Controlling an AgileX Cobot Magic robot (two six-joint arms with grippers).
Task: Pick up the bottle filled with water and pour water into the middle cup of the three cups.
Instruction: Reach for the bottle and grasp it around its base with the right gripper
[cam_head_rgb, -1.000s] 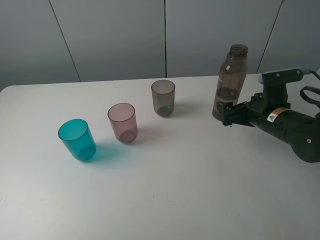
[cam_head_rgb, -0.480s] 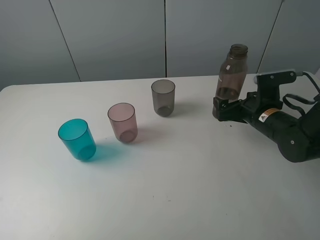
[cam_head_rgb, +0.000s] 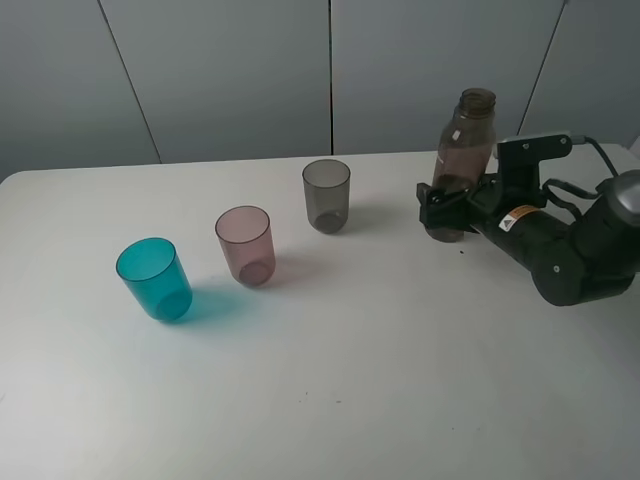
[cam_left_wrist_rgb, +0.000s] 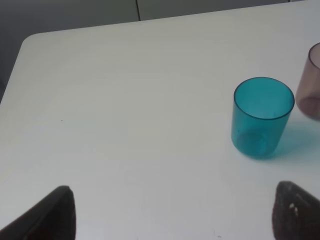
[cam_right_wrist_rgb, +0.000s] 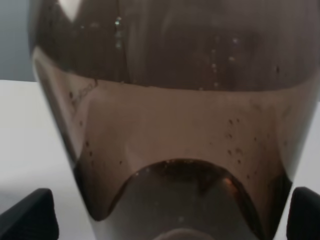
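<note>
The smoky brown bottle (cam_head_rgb: 462, 150) stands uncapped at the back right of the table, with water in its lower part. It fills the right wrist view (cam_right_wrist_rgb: 175, 125). My right gripper (cam_head_rgb: 440, 208) is open, its jaws on either side of the bottle's base with a gap to each side. The pale pink middle cup (cam_head_rgb: 246, 245) stands between the teal-blue cup (cam_head_rgb: 155, 279) and the smoky grey cup (cam_head_rgb: 327, 195). My left gripper (cam_left_wrist_rgb: 175, 220) is open and empty, well above the table near the teal cup (cam_left_wrist_rgb: 261, 117). It does not show in the exterior high view.
The white table (cam_head_rgb: 350, 380) has its back edge just behind the bottle. A grey panelled wall (cam_head_rgb: 230, 70) stands behind it. The pink cup's edge shows in the left wrist view (cam_left_wrist_rgb: 311, 82).
My right arm has moved left toward the bottle, and its open jaws now stand around the bottle's base. The bottle and the cups have not moved.
</note>
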